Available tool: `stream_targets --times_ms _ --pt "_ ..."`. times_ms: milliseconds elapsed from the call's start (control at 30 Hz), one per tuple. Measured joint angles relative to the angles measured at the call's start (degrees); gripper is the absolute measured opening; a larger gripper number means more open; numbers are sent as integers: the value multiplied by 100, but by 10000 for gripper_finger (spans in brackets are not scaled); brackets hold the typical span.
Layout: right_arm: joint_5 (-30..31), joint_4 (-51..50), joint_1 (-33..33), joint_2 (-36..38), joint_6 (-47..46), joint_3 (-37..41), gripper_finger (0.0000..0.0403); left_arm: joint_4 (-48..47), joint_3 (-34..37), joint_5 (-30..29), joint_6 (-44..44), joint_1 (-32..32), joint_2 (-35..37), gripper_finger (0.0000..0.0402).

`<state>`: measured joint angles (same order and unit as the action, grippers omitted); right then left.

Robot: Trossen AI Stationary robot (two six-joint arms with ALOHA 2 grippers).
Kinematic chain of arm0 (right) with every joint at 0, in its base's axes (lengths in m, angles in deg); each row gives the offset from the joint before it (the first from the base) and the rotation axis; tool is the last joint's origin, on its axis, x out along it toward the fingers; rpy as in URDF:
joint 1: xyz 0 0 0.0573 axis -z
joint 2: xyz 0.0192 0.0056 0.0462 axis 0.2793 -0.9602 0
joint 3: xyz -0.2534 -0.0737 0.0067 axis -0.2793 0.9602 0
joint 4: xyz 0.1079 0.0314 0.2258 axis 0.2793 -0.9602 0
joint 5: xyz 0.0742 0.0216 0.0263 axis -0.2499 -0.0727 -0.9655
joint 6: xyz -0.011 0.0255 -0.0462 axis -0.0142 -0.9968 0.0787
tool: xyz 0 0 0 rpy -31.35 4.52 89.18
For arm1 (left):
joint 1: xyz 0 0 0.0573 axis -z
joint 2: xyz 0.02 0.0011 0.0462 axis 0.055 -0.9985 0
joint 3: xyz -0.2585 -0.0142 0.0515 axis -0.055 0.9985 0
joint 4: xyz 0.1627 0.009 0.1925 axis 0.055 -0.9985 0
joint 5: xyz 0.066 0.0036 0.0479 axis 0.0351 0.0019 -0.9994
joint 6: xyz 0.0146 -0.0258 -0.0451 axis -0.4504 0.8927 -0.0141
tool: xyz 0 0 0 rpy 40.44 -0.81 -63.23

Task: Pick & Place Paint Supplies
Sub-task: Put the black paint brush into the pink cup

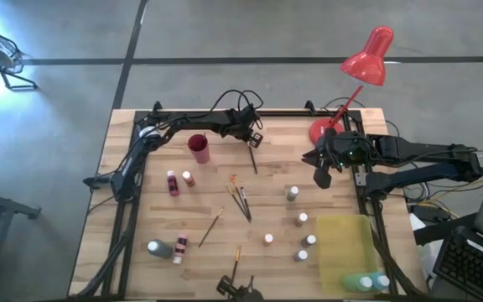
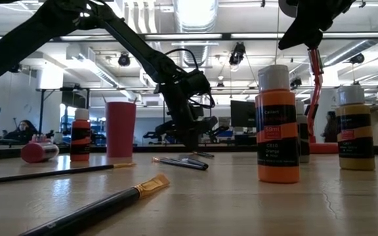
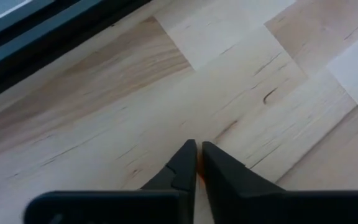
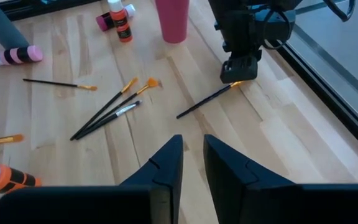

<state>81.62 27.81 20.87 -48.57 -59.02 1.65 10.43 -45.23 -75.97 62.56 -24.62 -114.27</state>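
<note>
While the high view looks straight down, the left gripper (image 1: 255,139) sits at the far end of a thin paintbrush (image 1: 252,158) whose long axis runs from the gripper toward the near edge of the table (image 1: 225,189), beside the red cup (image 1: 199,148). The right gripper (image 1: 322,177) hangs near the red lamp (image 1: 367,59), holding nothing.

From the low view, the brush end at the left gripper (image 2: 190,134) is hidden behind it.

Through the left wrist view, the fingers (image 3: 182,165) are nearly together with a sliver of orange between them; the brush itself is hidden.

By the right wrist view, the left gripper (image 4: 240,70) pinches the bristle end of the paintbrush (image 4: 204,104), handle resting on the table; the right gripper (image 4: 192,152) stands slightly parted, empty, well apart from that brush.
</note>
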Motion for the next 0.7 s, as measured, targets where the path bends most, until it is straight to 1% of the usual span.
stream_targets --times_ms 100,367,500,700 --pt "0 0 -1 0 2 0 53 -7 0 7 -55 -28 4 6" --pt "-2 1 0 0 20 2 31 -33 -67 76 -210 -53 7 3" --pt "-4 0 -1 0 20 2 28 -22 -332 179 -303 -64 7 2" --pt "-7 0 -1 0 20 2 39 -49 -852 495 -468 -49 7 1"
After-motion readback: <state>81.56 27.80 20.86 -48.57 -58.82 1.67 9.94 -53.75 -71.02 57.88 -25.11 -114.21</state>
